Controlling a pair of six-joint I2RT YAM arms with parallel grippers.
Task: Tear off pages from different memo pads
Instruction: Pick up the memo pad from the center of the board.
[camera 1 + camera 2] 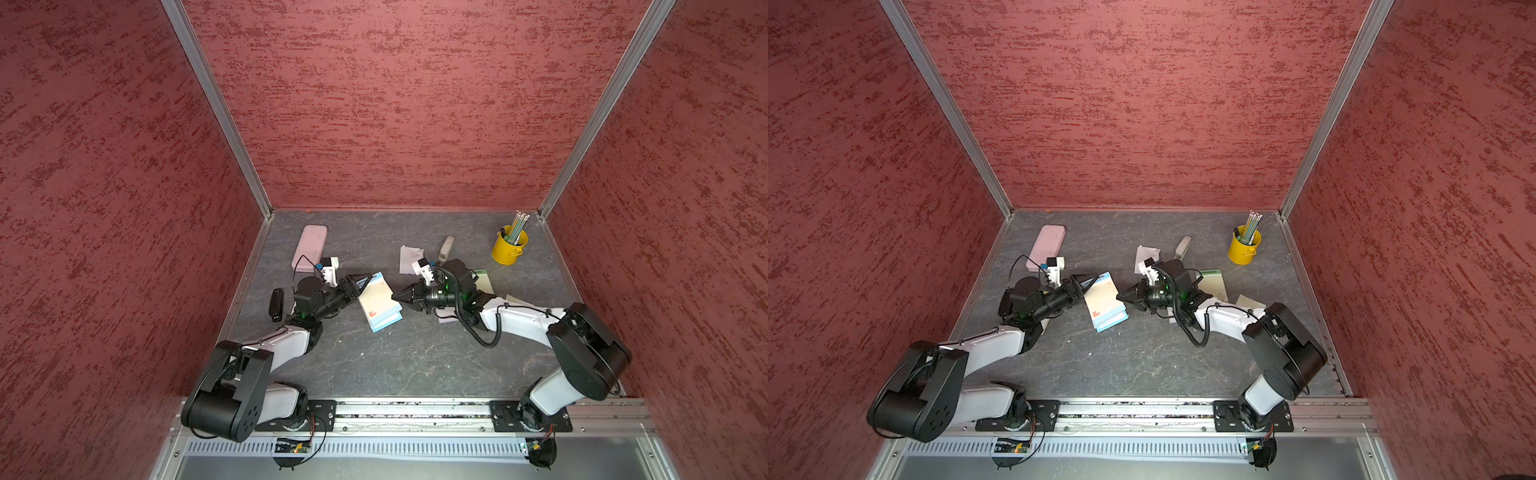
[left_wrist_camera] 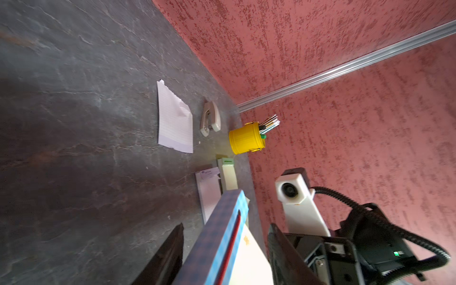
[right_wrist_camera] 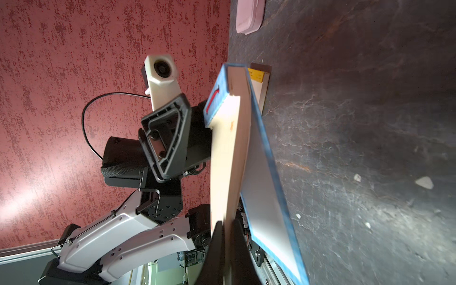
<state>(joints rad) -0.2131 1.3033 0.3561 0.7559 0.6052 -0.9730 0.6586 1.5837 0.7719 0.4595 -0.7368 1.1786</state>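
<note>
A blue-edged memo pad point(image 1: 380, 307) point(image 3: 266, 185) is up in the air over mid-table between my two arms. My left gripper point(image 1: 365, 279) point(image 2: 226, 225) stands open astride the pad's blue top strip point(image 2: 222, 234), with a gap showing on each side. My right gripper point(image 1: 394, 296) point(image 3: 227, 222) is shut on the edge of the pad's cream top page point(image 3: 227, 148), which carries an orange mark and bows up off the sheets beneath. A green-topped pad point(image 1: 484, 280) point(image 2: 228, 172) and a lilac pad point(image 2: 209, 192) lie by the right arm. A yellow-topped pad point(image 3: 257, 76) shows behind the blue one.
A loose lilac page point(image 1: 410, 259) and a beige stapler point(image 1: 446, 248) lie behind the grippers. A cream sheet point(image 1: 515, 300) lies right of the right arm. A yellow pencil bucket point(image 1: 509, 245) stands back right, a pink case point(image 1: 309, 247) back left, a black object point(image 1: 276, 304) at the left edge.
</note>
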